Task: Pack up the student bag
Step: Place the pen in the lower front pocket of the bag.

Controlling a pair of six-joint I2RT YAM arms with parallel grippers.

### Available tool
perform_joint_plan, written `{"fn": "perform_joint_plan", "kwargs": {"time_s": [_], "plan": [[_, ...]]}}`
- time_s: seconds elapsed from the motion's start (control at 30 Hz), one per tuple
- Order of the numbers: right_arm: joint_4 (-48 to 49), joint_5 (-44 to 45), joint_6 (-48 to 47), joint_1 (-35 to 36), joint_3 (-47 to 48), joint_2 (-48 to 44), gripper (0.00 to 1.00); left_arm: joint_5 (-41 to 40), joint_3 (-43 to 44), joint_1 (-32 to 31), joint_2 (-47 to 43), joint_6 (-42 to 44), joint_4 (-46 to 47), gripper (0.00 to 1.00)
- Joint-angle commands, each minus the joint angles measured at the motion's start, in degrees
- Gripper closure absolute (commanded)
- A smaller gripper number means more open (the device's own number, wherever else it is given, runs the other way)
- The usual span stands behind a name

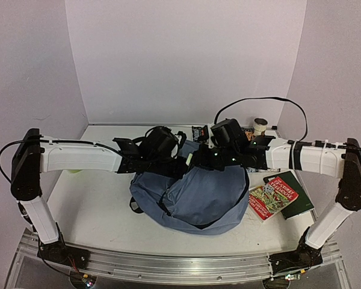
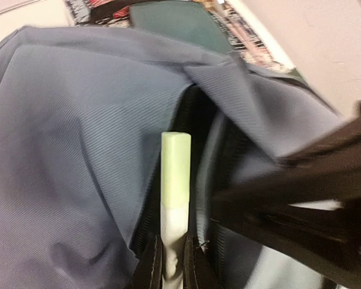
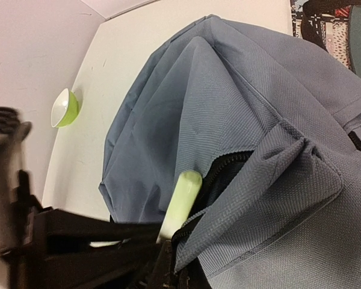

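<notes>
- Left wrist view showed the left gripper (image 2: 173,256) pinching a green marker (image 2: 175,162) at the open zipper of the bag (image 2: 78,150).
- Right gripper (image 3: 171,268) clamped the zipper edge; the bag lay mid-worktop (image 1: 90,211).
- Books (image 1: 274,195) at the right edge lay unpacked.

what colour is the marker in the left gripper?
The marker has a pale green cap and a whitish barrel; clearest in the left wrist view.

We stretch both arms inward, wrists meeting mid-frame. Left gripper (image 2: 173,264) pinches pale green stick (image 2: 175,174). Right gripper (image 3: 168,272) fully closed.
</notes>
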Motion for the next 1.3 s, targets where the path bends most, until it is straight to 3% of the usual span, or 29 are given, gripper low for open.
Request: {"fn": "perform_joint_plan", "kwargs": {"time_s": [0.0,0.2,0.4,0.63,1.13,1.27], "plan": [[5.24,-0.49,-1.13,0.41,3.70,-3.49,1.00,11.35,0.51,-0.04,-1.80,0.89,3.70,1.00],[5.28,0.18,-1.21,0.42,3.44,-4.06,1.00,17.31,-0.54,0.55,1.43,-0.53,2.05,1.00],[5.35,0.58,-1.14,0.42,3.25,-4.35,1.00,17.70,1.83,0.67,5.31,0.31,-4.14,1.00],[5.36,0.47,-0.87,0.44,2.97,-4.61,1.00,5.28,5.36,0.69,5.80,-1.46,-11.23,1.00],[7.08,-2.46,1.60,0.57,1.31,-3.91,1.00,-21.28,7.99,0.75,0.01,-7.84,-11.56,0.95],[7.94,-3.96,2.37,1.10,1.65,-2.71,1.00,-24.37,8.83,0.75,0.25,-8.08,-11.49,0.90]]}}
